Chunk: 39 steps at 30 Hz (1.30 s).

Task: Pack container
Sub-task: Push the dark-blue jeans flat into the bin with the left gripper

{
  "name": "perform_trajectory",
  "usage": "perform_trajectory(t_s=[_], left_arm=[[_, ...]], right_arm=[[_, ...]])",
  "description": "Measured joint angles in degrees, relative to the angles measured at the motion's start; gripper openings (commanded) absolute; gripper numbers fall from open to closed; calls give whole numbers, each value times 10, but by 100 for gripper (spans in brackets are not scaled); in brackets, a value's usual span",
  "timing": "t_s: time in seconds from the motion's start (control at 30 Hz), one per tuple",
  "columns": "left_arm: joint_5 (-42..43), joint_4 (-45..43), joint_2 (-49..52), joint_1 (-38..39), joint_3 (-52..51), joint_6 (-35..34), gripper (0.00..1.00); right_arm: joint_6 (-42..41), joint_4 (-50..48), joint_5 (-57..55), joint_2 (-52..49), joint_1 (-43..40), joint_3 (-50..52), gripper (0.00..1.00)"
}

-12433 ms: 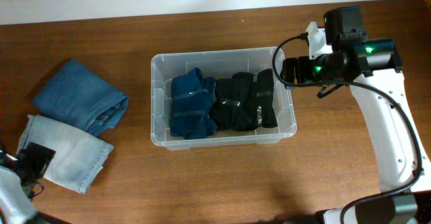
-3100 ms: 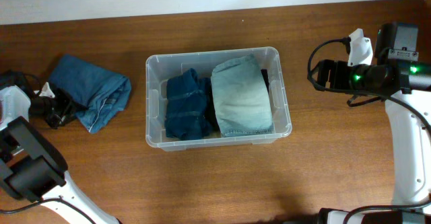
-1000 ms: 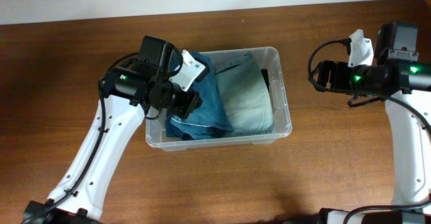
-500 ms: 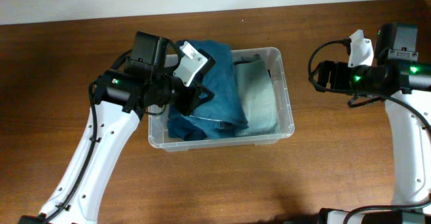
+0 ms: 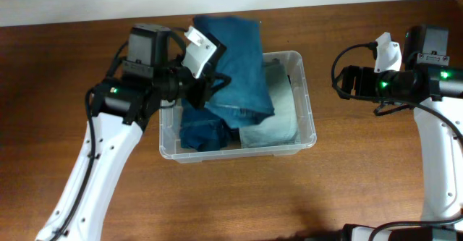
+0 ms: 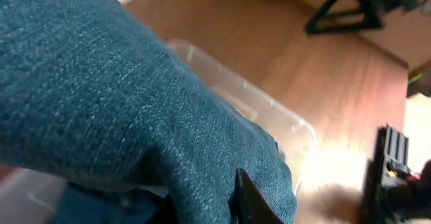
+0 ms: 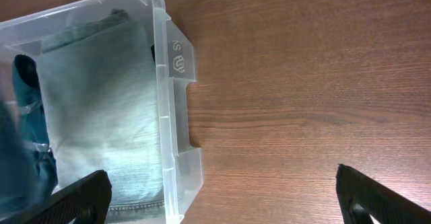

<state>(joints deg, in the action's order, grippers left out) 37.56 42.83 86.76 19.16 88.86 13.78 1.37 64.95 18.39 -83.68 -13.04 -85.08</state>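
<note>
The brown wooden table [image 5: 239, 197] fills the overhead view, and the clear rectangular plastic container [image 5: 309, 132], with rounded corners and a rimmed edge, sits about mid-table between the two arms. The white-and-black left arm [image 5: 94, 176] reaches in from the container's left side. The white right arm [image 5: 434, 161] stands well apart on the container's right.

A folded piece of teal-blue denim [image 5: 242, 60] hangs above the container's left half, with its upper part past the far rim and its lower part over the contents. The left gripper [image 5: 208, 85] is clamped on this denim at its left edge. In the left wrist view the cloth fills most of the frame and one black finger [image 6: 252, 200] presses against it; the other finger is hidden, probably under a fold.

Inside the container, a pale, washed-out blue folded denim piece [image 5: 278, 125] lies along the right wall, and a darker navy denim piece [image 5: 199, 132] lies in the left half, beneath the held one.

The right gripper [image 5: 346, 82] hovers to the right of the container, not touching it, with its jaws spread wide and nothing between them — its black fingertips [image 7: 77, 197] sit at the bottom corners of the right wrist view, which looks down on the container's right wall.
</note>
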Motion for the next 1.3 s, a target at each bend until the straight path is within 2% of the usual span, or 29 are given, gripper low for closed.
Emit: perform_trajectory(t_s=[0.23,0.6,0.9,0.93,0.97,1.07,1.1,1.17,1.23,1.3], left_arm=[[12,-21,-26,0,14,-39,0],[17,63,33,13,14,-70,0],[-137,187,111,10,20,-72,0],[-148,191,117,9,22,-72,2],[-155,194,123,9,25,-72,11],[-177,200,137,9,28,-72,22],[-191,204,141,9,28,-74,30],[-234,219,148,9,28,-76,35],[-277,234,151,9,28,-74,46],[-316,242,153,9,28,-76,50]], right_arm=[[0,0,-4,0,0,0,98],[0,0,-4,0,0,0,98],[0,0,-4,0,0,0,98],[0,0,-4,0,0,0,98],[0,0,-4,0,0,0,98],[0,0,-4,0,0,0,98],[0,0,-4,0,0,0,98],[0,1,-4,0,0,0,99],[0,2,-4,0,0,0,98],[-1,2,-4,0,0,0,98]])
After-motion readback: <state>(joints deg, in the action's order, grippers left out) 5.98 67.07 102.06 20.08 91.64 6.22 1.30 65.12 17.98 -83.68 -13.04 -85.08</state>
